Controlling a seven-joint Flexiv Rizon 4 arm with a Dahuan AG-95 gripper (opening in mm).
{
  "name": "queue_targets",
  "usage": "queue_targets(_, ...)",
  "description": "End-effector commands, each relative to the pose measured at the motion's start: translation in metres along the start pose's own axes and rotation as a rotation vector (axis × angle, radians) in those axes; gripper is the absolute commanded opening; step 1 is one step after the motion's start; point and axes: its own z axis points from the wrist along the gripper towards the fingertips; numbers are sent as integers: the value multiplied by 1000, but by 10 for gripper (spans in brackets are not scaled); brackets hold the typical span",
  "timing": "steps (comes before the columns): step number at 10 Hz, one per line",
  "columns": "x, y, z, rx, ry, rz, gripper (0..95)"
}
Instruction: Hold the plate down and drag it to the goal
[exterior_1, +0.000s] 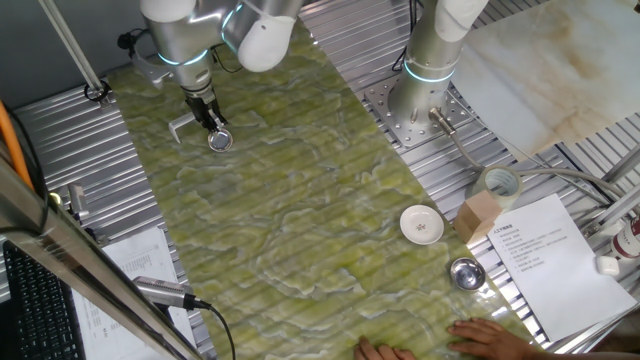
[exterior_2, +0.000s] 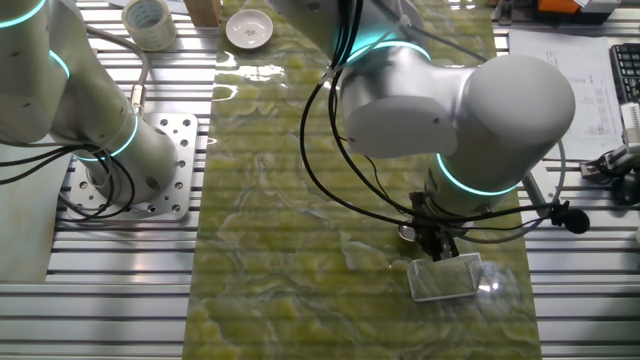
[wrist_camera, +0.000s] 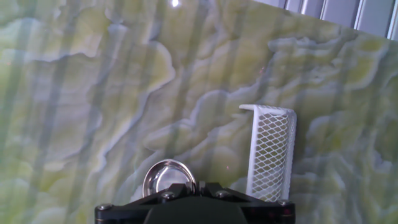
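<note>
Gripper (exterior_1: 214, 124) stood on one plate (exterior_1: 220, 140) in one fixed view, one goal (exterior_1: 181, 125) just beside; a white dish (exterior_1: 421, 224) and steel bowl (exterior_1: 466, 273) sat well apart. The other fixed view partly hid the plate behind the cables — jaw opening I could not tell. Hand view showed the plate (wrist_camera: 168, 177) under the fingers; weak pressing could let it slip — missing the frame.

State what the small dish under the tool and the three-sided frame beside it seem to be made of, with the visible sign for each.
The plate: apparently polished metal, given its silvery mirror-like sheen. The goal: probably white plastic, matt, with an open mesh wall; the exact material can't be confirmed.
</note>
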Motion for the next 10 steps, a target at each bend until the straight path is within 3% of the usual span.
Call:
queue_targets(1, 1, 0, -1, 5, -1, -6, 0)
queue_targets(10, 3, -4, -3, 19, -16, -23, 0)
